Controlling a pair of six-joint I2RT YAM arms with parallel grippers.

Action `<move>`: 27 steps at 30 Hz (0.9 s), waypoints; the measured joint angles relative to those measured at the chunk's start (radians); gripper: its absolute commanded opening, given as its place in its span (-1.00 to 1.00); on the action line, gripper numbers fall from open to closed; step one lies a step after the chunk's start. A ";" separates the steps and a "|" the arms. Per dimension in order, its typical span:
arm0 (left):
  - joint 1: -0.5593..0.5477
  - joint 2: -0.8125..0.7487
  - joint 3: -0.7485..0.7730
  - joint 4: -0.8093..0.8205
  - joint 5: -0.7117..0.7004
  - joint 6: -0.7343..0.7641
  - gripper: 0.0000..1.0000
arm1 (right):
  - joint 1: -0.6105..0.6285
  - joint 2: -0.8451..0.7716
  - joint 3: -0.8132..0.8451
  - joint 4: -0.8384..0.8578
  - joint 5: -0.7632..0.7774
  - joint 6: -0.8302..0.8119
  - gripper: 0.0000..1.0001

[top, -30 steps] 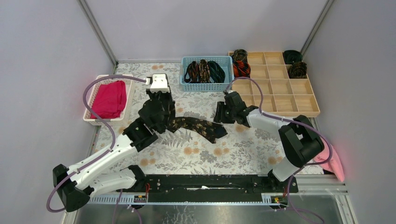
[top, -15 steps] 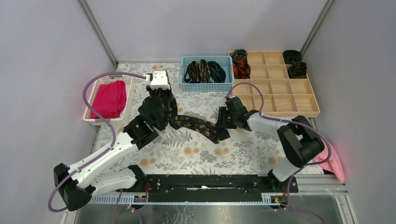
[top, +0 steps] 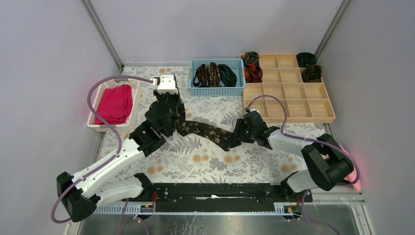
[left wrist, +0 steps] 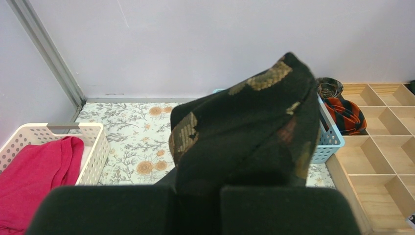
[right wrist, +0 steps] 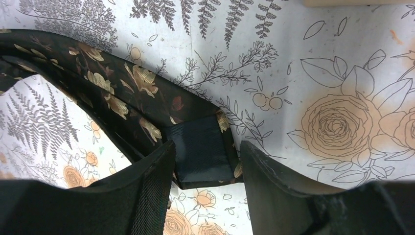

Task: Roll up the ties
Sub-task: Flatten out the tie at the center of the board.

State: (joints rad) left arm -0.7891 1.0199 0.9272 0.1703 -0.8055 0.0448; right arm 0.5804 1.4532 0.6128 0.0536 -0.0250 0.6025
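Right gripper (right wrist: 205, 147) half open, straddling the free end of the tie (top: 205, 131) on the table (top: 210, 161); left gripper (left wrist: 195, 198) clamped on the other end. Close squarely on the tip, keep the strip flat and taut before rolling

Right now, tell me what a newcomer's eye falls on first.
A dark flowered tie stretches across mid-table, one end clamped in the left jaws, the other between the open right jaws. At far left, a bright magenta cloth fills a white basket.
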 measured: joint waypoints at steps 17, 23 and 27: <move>0.018 0.000 -0.056 -0.002 0.032 -0.034 -1.00 | 0.000 0.101 -0.022 0.177 -0.153 0.072 -1.00; 0.023 0.000 -0.063 -0.012 0.048 -0.070 -1.00 | 0.000 0.035 -0.007 0.006 -0.109 0.035 -1.00; 0.024 0.000 -0.066 -0.030 0.100 -0.137 -1.00 | 0.000 -0.038 0.053 -0.234 0.027 -0.017 -1.00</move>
State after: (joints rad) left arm -0.7647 1.0199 0.8612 0.1406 -0.7059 -0.0921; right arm 0.5808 1.4155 0.6659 -0.1802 0.0025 0.5858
